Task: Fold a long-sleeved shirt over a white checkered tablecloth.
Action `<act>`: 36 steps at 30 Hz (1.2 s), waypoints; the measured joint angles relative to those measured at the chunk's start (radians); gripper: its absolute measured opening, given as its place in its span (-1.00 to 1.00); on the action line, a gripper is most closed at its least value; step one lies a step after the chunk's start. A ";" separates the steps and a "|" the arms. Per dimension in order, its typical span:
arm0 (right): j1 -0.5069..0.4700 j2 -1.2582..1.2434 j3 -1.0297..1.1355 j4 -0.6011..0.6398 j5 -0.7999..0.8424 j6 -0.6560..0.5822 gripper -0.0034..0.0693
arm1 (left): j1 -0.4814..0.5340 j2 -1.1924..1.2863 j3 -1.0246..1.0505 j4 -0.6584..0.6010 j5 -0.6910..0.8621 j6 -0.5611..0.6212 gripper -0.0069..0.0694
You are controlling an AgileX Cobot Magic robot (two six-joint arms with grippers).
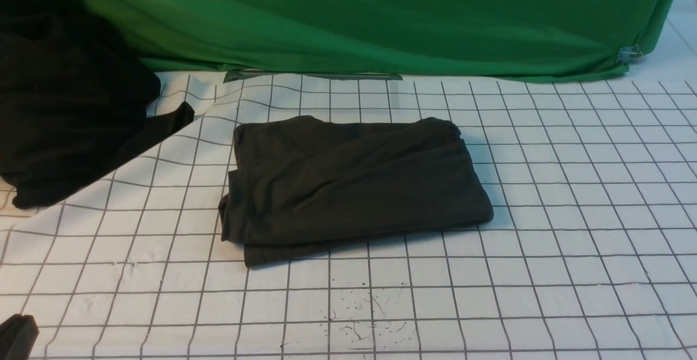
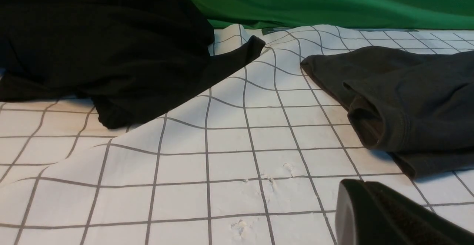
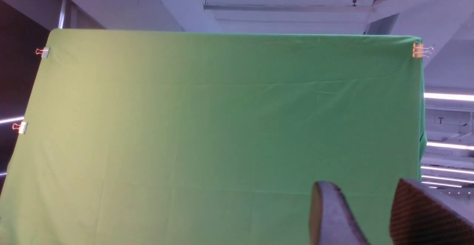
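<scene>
- The long-sleeved shirt (image 1: pixel 354 183) lies folded into a compact rectangle near the middle of the white checkered tablecloth (image 1: pixel 572 213), touched by neither arm; the fold looks about finished.
- The left gripper (image 2: pixel 385 215) sits low by the near left edge of the cloth, jaws closed on nothing. If it sweeps towards the shirt's open corner (image 2: pixel 366 126) well off to its right, it could snag a layer and pull the stack apart.
- The right gripper (image 3: pixel 370 215) is raised and points at the green backdrop sheet (image 3: pixel 222 126), jaws partly apart with nothing between them. Its camera sees no table, so I cannot tell how high above the cloth it hangs; a blind descent might land on the shirt and crease it.
- The tablecloth is rucked into ridges (image 2: pixel 237 89) between the shirt and the black garment heap (image 1: pixel 65 93) at the far left. Dragging a gripper across those ridges could shift the cloth and carry the shirt with it.
- The lower layers jut out at the shirt's near left corner (image 1: pixel 248 248), so a nudge there would probably skew the fold.
</scene>
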State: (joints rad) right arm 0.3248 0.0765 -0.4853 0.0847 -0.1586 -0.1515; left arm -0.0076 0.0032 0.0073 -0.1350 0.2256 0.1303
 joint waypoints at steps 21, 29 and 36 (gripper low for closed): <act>-0.343 -0.007 0.313 -0.018 0.387 -0.106 -0.24 | 0.000 0.000 0.000 0.000 0.000 0.000 -0.81; -0.379 -0.074 0.493 -0.026 0.409 -0.068 -0.24 | 0.000 -0.002 0.000 0.000 -0.002 0.001 -0.81; -0.282 -0.074 0.493 -0.026 0.411 -0.053 -0.24 | 0.000 -0.002 0.000 -0.001 0.002 0.003 -0.81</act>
State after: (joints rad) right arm 0.0426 0.0025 0.0074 0.0587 0.2521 -0.2048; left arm -0.0076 0.0017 0.0073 -0.1359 0.2279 0.1337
